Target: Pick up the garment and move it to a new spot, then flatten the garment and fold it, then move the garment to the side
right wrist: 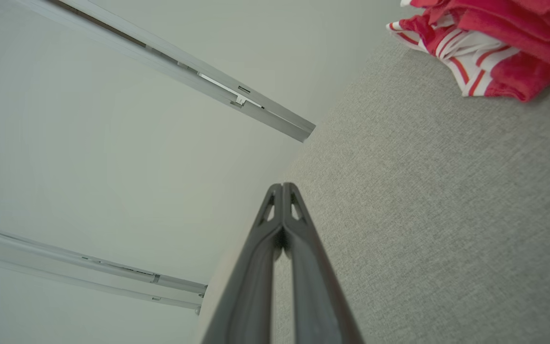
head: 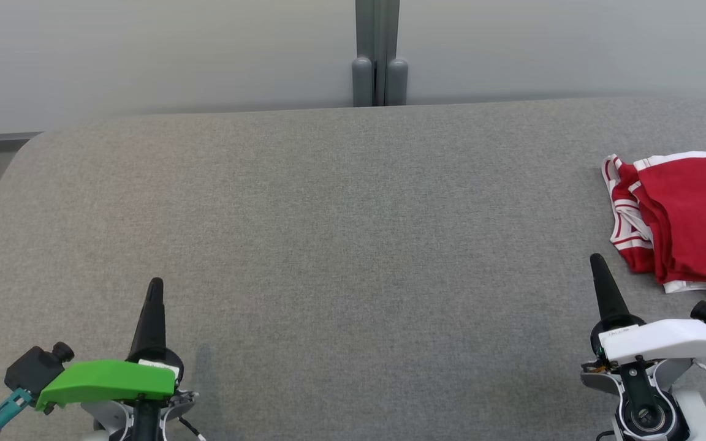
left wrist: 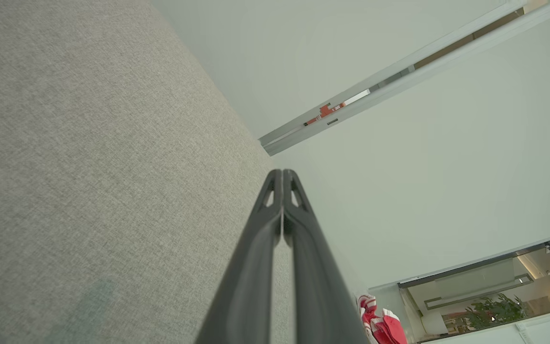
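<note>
In the head view, the red garment [head: 690, 214] with white-striped trim lies at the far right of the grey table [head: 328, 214]. It is gathered in loose layers, and the picture's right edge cuts it off, so I cannot tell its full outline or long axis. The left gripper [head: 155, 286] sits at the lower left and the right gripper [head: 597, 264] at the lower right. Both point away from the robot with fingers pressed together and nothing between them. The garment lies just ahead of the right gripper's tip and off to its right, near it but apart, and well apart from the left gripper across the bare middle of the table. In the left wrist view, the left gripper [left wrist: 282, 174] is closed to a thin seam and holds nothing. The table [left wrist: 89, 167] runs alongside it, and the garment [left wrist: 382, 327] shows as a small red patch far off. In the right wrist view, the right gripper [right wrist: 282, 187] is likewise closed and empty above the table [right wrist: 447, 215], with the garment [right wrist: 494, 43] close ahead and to one side, its striped hem turned toward the fingers. A layered bundle at the table's side fits either a heap waiting to be lifted or a folded piece already set aside. For any reach to it, the right arm is plainly the nearer.
</note>
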